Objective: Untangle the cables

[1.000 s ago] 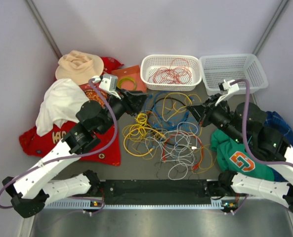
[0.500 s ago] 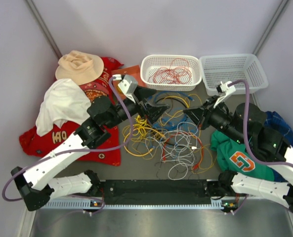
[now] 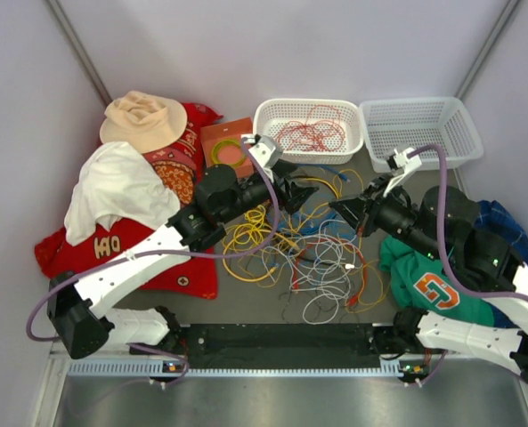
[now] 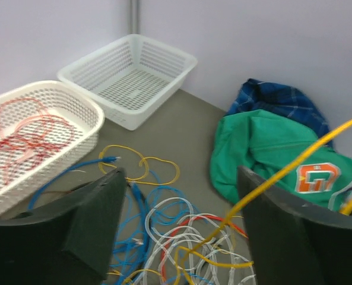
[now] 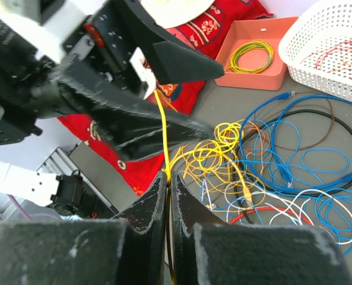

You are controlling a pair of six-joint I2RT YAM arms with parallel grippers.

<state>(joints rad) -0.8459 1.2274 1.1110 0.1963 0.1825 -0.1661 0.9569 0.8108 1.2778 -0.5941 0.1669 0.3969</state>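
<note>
While the right gripper (image 5: 168, 178) pinches a thin yellow cable (image 5: 162, 127) between closed black fingers, left gripper (image 4: 181, 178) spread wide with that taut strand running up between its fingers, tangled yellow, blue, white and red cables (image 3: 312, 253) heaped on the grey table (image 3: 246, 298) between both arms

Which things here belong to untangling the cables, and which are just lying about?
Job: cable tangle; yellow cable pinched in the shut right tool; open left tool; red cables in a white basket.

Lying about: empty basket, tan hat, red cloth, white cloth, green sweatshirt, blue plaid cloth, orange tray with coiled ring.
</note>
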